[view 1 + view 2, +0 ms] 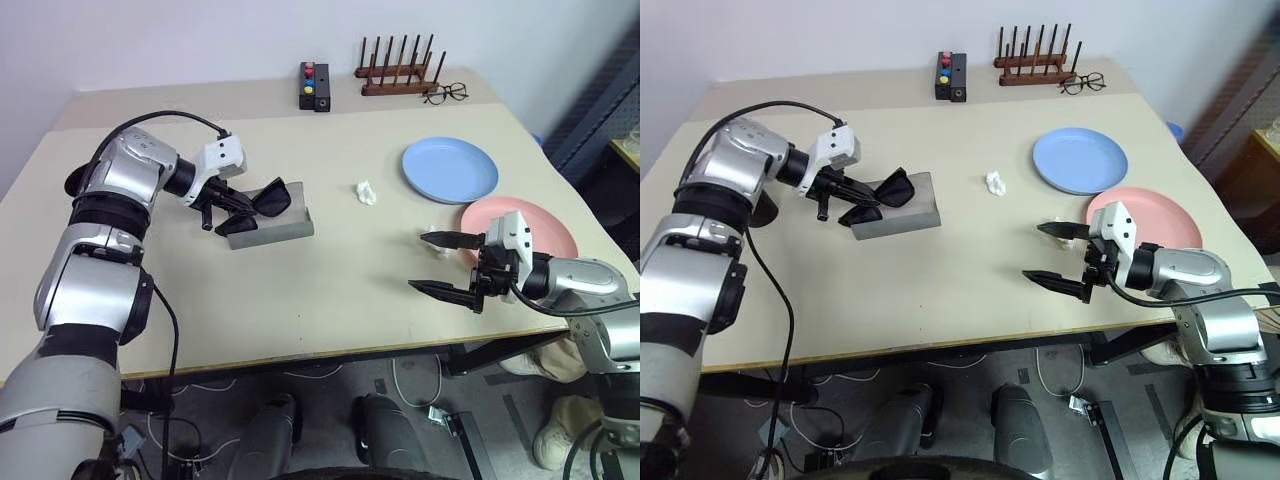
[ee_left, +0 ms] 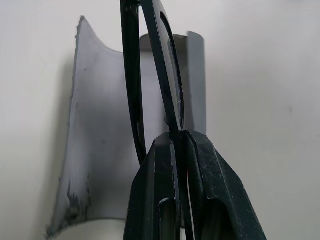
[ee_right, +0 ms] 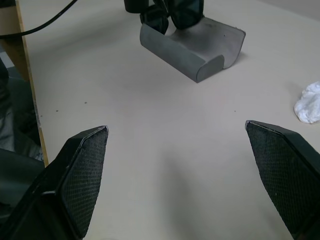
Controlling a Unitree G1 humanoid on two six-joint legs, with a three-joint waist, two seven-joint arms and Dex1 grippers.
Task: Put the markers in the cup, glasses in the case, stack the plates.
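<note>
The glasses (image 1: 262, 200), pinched between the left gripper's (image 2: 181, 137) fingers, have glossy black plastic frames. Under them the grey case (image 3: 192, 50) looks matt, its inside a little scuffed. The fingers (image 3: 82, 172) of the right gripper (image 3: 187, 175) carry rough, woven-textured black pads. Beside that gripper, the pink plate (image 1: 545, 225) looks like smooth plastic. The table (image 1: 330, 290) is matt beige.

A pale beige table (image 1: 330, 290) is seen throughout; plain grey is shown by the case (image 1: 272, 226) at the left; black frames and dark lenses are shown by the glasses (image 1: 262, 201); a light blue plate (image 1: 450, 168) lies far right, a pink plate (image 1: 550, 228) nearer; a white crumpled scrap (image 1: 366, 192) lies between; a dark brown wooden rack (image 1: 398, 68) stands far back; black fingers (image 3: 82, 172) carry a fine mesh pattern.
</note>
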